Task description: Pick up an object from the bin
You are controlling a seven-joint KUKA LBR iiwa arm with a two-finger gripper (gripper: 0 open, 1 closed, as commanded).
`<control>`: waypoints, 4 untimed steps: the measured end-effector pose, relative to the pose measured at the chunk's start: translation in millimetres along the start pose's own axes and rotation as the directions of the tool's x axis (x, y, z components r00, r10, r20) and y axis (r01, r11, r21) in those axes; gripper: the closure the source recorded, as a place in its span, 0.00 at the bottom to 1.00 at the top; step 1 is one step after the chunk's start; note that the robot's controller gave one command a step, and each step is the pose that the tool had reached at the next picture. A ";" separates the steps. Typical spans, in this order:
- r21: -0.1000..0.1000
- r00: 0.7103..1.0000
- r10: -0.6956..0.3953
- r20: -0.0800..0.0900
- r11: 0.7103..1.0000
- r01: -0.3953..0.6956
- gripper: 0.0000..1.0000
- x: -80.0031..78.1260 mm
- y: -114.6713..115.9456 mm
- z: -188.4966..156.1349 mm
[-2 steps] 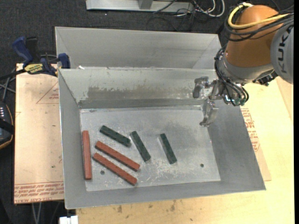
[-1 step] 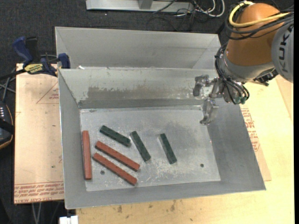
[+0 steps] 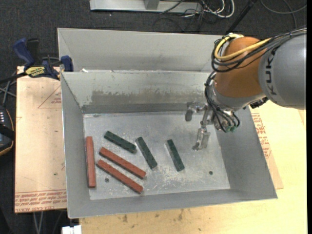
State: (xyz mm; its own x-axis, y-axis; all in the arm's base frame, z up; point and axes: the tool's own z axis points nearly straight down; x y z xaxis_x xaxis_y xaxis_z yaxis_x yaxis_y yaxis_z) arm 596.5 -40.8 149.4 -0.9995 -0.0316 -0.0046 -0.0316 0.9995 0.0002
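Dark floor with loose cables behind, grey metal bin (image 3: 141, 89) in the middle. The hand (image 3: 201, 143) hangs low over bare bin floor, right of centre, under the arm's orange cover (image 3: 236, 72). Can't tell how far open it is. Nothing seen in its grasp.

Nearest thing: a dark green bar (image 3: 175, 155), lying flat and slanted, just beside the hand on its left and apart from it. That's the likely pick, my guess only. Next out is a second dark green bar (image 3: 146, 152), slanted much the same way and near the first, then a third dark green bar (image 3: 119, 142) angled less steeply. Past those are two red-brown bars (image 3: 123, 162) lying side by side on a diagonal, close together. A third red-brown bar (image 3: 90, 162) lies along the left wall, well apart from the hand.

To do it well: shift the hand left until it is centred over the nearest green bar, turn the wrist so the jaws close across its narrow width, and grip at mid-length so it doesn't tip. All six bars are flat on the floor, none stacked, and there is room around the nearest one.
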 end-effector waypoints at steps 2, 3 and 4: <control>0.000 0.997 0.081 -0.003 0.997 -0.081 0.00 26.1 38.9 7.5; 0.000 0.976 0.216 -0.009 0.976 -0.216 0.00 53.7 37.8 82.0; 0.000 0.989 0.145 0.008 0.989 -0.145 1.00 45.8 33.8 75.5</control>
State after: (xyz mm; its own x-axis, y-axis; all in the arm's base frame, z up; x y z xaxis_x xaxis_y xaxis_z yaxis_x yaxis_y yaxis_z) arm 550.0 -8.4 73.8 -0.9934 0.1141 -0.0128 0.1141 0.9935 0.0013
